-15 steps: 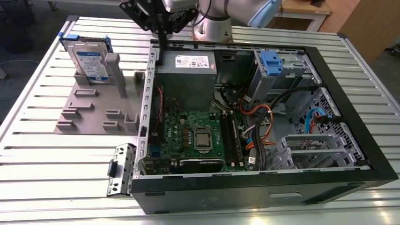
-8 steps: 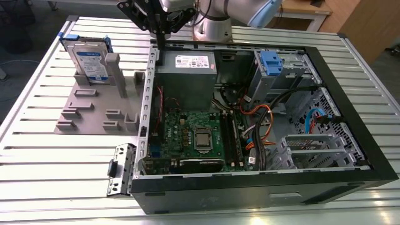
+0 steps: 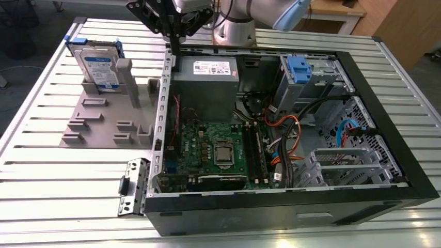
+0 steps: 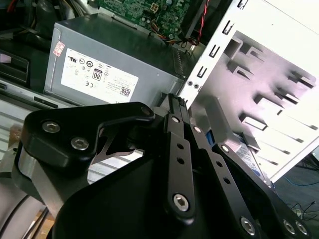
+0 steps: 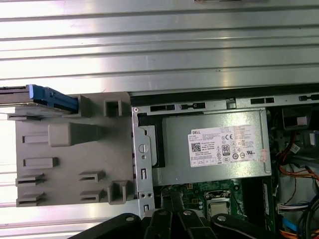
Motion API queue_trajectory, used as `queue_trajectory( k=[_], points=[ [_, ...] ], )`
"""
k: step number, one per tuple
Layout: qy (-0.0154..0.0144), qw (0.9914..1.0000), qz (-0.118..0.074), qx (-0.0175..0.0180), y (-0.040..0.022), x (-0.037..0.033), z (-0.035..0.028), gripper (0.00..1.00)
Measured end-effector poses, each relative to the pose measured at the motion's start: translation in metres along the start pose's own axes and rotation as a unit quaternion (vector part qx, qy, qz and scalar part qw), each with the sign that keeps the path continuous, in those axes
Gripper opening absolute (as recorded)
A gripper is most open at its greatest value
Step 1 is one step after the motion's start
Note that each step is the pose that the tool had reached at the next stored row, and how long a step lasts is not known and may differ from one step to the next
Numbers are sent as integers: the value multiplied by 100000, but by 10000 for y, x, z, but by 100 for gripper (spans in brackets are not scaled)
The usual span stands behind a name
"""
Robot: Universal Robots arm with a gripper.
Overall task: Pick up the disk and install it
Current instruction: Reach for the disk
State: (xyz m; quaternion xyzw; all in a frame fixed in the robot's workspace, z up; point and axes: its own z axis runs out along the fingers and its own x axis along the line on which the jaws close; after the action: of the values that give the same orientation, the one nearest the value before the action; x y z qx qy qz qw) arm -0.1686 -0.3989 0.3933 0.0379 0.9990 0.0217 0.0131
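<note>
The disk (image 3: pixel 98 64), a silver drive with a white-and-blue label in a blue bracket, stands upright in a grey holder (image 3: pixel 103 121) on the exterior view's left. The first wrist view catches its blue bracket edge-on (image 5: pixel 52 97). My black gripper (image 3: pixel 172 47) hangs above the open computer case's wall, between the holder and the power supply, apart from the disk. Its fingers meet at the tip (image 4: pixel 173 99) in the second wrist view, shut with nothing between them. The gripper's linkages (image 5: pixel 172 219) also show in the first wrist view.
The open computer case (image 3: pixel 386 103) lies on the slatted aluminium table (image 3: pixel 41 170). Inside are a grey power supply with a white sticker (image 3: pixel 204 85), a green motherboard (image 3: pixel 214 150), cables, a drive bay with a blue clip (image 3: pixel 298 67) and a metal cage (image 3: pixel 344 165).
</note>
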Motion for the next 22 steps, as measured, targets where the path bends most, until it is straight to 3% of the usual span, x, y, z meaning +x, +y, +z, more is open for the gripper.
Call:
queue_trajectory(
  k=[22],
  points=[
    [0,100000,0,-1,-10,135,-3,10]
  ],
)
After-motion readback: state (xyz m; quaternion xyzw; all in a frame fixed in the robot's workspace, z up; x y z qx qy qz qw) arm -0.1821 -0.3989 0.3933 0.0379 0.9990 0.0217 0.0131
